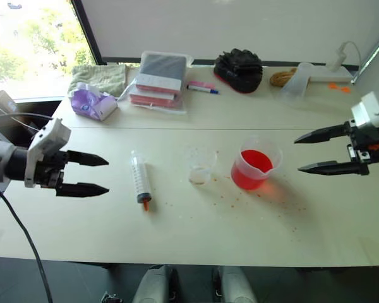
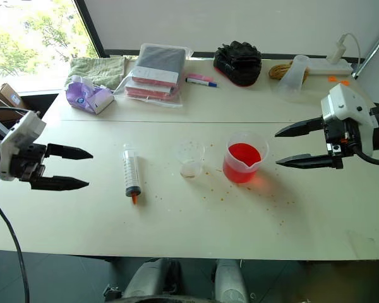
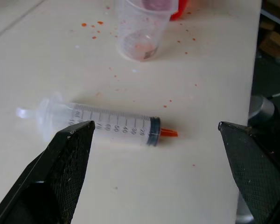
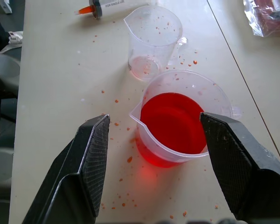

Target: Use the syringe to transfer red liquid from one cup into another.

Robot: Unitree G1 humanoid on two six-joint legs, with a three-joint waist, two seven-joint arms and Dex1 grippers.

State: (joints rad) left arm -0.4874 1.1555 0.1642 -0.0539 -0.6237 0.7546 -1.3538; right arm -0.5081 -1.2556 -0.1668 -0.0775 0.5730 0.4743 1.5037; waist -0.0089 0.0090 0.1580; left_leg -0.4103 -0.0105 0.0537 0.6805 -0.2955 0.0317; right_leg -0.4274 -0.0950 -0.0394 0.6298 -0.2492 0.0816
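A: Pincer on the left spread wide, empty, hanging just short of syringe lying flat on desk.

B: Right pincer likewise released, beside spouted beaker holding red liquid; small cup between beaker and syringe.

A: Probably light, stiff, slick and apt to roll. Best taken across mid-barrel, clear of plunger.

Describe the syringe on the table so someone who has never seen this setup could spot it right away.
On the pale table, look left of the two clear cups. The syringe lies flat there, alone. Unlike the small cup and the spouted beaker of red liquid, it is a long clear tube with an orange tip.
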